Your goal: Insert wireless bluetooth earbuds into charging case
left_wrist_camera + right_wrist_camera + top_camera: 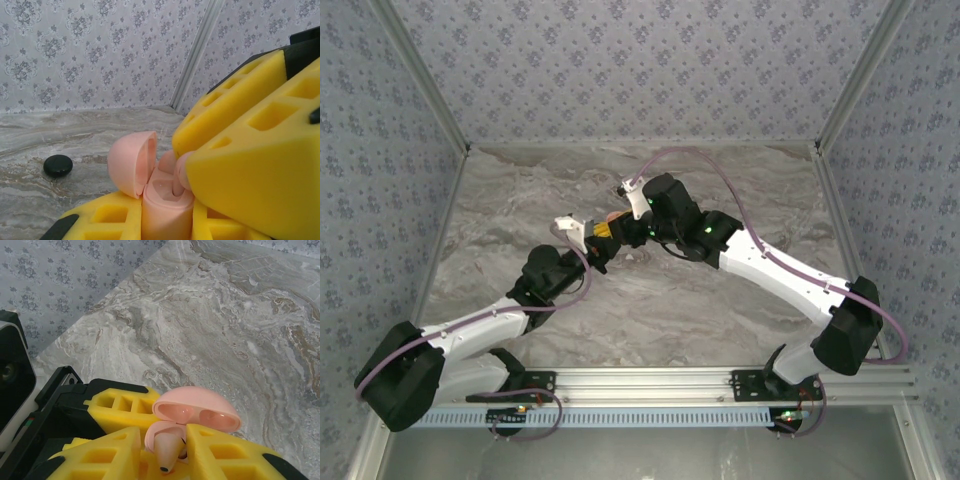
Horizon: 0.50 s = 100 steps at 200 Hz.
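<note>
Clamping the open charging case [161, 202] tight in the left gripper [160, 224] at mid-worktop [670, 315]; flanking a pink earbud [167, 454] standing in it with the right gripper [165, 434], slightly parted.

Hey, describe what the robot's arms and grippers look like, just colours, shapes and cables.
The left arm and right arm have white links with bulky black joint housings; a pale purple cable loops along each. Small green lights glow on the right arm. The left gripper and right gripper carry yellow wedge-shaped fingers with rectangular pockets.
</note>
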### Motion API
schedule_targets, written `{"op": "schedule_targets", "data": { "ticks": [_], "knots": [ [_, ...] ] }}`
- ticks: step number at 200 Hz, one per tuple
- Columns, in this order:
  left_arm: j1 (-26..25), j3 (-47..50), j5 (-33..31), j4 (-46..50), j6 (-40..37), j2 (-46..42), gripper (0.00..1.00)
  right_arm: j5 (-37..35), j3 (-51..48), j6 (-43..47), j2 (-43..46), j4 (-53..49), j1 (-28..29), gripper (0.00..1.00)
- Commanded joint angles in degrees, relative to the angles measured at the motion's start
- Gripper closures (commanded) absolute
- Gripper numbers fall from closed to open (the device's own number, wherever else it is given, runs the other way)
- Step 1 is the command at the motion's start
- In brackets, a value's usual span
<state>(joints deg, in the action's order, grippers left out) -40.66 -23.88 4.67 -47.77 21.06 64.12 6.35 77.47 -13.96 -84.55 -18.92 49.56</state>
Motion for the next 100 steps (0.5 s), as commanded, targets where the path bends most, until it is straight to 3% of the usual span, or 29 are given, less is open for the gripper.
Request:
{"op": "schedule_targets", "data": {
  "ticks": [1, 100],
  "knots": [
    [-0.15, -2.31, 0.68, -1.64, -0.8, -1.1, 0.95, 1.36, 1.96, -0.63, -0.77, -2.42, 0.57, 0.66],
    [-0.19, -2.4, 1.09, -0.75, -1.55, -0.58, 0.95, 3.94, 3.14, -1.61, -0.69, -2.41, -0.12, 0.55]
  ]
}}
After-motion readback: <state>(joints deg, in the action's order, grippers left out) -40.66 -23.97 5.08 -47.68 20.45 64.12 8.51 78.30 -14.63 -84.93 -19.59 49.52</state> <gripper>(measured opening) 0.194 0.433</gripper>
